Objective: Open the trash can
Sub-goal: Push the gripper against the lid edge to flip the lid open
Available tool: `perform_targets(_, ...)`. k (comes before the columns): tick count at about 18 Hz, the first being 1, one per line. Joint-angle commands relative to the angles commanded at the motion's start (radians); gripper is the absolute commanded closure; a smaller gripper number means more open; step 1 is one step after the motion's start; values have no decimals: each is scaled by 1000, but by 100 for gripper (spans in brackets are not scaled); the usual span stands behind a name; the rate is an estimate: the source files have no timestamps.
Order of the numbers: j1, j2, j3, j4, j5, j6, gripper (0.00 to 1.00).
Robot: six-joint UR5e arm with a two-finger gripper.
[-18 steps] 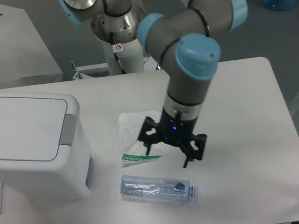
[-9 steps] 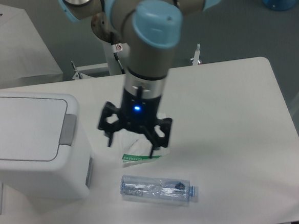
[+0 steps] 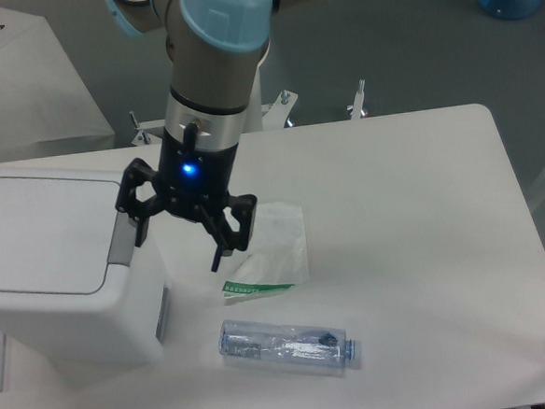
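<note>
The trash can [image 3: 62, 266] is standing at the left edge of the table [image 3: 423, 213], close to the front left corner, and is running partly out of the picture on the left. Its flat white lid [image 3: 41, 232] is lying shut, and the grey push bar [image 3: 119, 241] is sitting along the right side of the lid.

The gripper [image 3: 181, 242] is hanging from the arm [image 3: 212, 68] above the table, its two black fingers spread wide apart and holding nothing. A small blue light is glowing on its body. One fingertip is sitting over the grey bar at the right edge of the bin; whether it is touching the bar cannot be told. The other finger is pointing down toward the table, just left of a white bag.

That white plastic bag [image 3: 271, 247], with a green stripe on its lower edge, is lying flat near the middle of the table. A clear plastic bottle [image 3: 287, 347] is lying on its side near the front edge, just right of the bin and apart from it.
</note>
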Motion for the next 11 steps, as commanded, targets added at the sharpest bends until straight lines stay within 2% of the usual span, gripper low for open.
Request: perform_targets(11, -14, 0, -29, 23, 0, -3, 0)
